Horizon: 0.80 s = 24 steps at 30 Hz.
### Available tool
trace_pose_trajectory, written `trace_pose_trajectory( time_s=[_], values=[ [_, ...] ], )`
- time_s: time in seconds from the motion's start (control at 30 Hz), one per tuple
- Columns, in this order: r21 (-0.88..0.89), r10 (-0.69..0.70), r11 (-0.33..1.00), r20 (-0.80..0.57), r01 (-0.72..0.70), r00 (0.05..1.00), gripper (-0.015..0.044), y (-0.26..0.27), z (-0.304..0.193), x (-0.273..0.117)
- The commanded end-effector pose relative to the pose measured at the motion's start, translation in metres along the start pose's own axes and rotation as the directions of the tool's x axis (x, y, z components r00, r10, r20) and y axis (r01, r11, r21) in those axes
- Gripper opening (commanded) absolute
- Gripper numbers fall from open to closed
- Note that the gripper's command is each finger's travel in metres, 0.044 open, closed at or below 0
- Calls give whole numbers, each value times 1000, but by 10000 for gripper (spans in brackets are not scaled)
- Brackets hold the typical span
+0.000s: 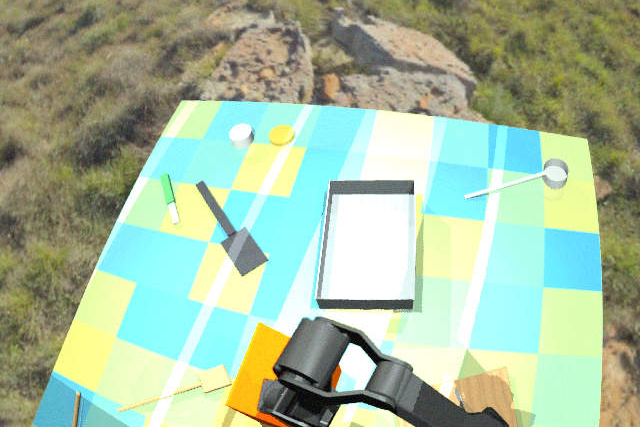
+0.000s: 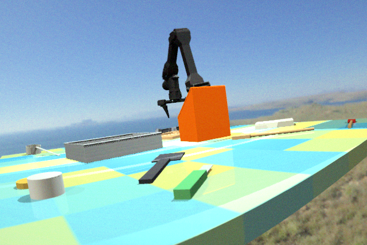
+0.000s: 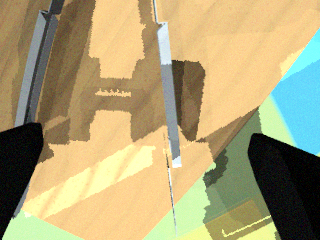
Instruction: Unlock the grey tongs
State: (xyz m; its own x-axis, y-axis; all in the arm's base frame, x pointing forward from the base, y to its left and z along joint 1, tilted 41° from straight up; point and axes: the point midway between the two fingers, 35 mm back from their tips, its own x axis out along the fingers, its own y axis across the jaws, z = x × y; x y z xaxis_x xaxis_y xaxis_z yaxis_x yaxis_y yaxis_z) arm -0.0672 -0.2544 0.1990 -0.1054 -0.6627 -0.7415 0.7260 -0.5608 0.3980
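Note:
The grey tongs (image 3: 171,100) (image 1: 458,395) have their two arms spread well apart in the wrist view, over the wooden board (image 3: 250,60) (image 1: 491,386) (image 2: 170,135). The hinge is outside the wrist view. My gripper (image 3: 148,139) is open wide and empty, with one black finger on each side of the tongs. The left finger overlaps the left arm in the wrist view; I cannot tell whether they touch. In the exterior view the visible finger hangs above the board. The roasting tin (image 1: 364,304) (image 2: 103,149) stands with nothing in it.
A tall orange block (image 1: 258,365) (image 2: 207,112) stands beside the arm. A black spatula (image 1: 242,251) (image 2: 160,168), a green-handled tool (image 1: 166,188) (image 2: 189,184), a white cylinder (image 1: 241,135) (image 2: 46,186), a yellow disc (image 1: 281,135) and a ladle (image 1: 555,174) lie farther out.

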Motion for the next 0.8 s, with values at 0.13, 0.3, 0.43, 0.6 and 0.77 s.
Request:
trace_pose_trajectory(
  time_s=[0.13, 0.3, 0.43, 0.6, 0.77],
  values=[
    [-3, -4, 1000, -7, 4, 1000, 440, -37, -62, -47],
    [-1, -6, 1000, -7, 6, 1000, 440, -54, -96, -61],
    [-1, -6, 1000, -6, 6, 1000, 440, -54, -98, -61],
    [0, -6, 1000, -3, 6, 1000, 440, -53, -96, -78],
    [1, -5, 1000, 7, 5, 1000, 440, -48, -97, -105]
  ],
)
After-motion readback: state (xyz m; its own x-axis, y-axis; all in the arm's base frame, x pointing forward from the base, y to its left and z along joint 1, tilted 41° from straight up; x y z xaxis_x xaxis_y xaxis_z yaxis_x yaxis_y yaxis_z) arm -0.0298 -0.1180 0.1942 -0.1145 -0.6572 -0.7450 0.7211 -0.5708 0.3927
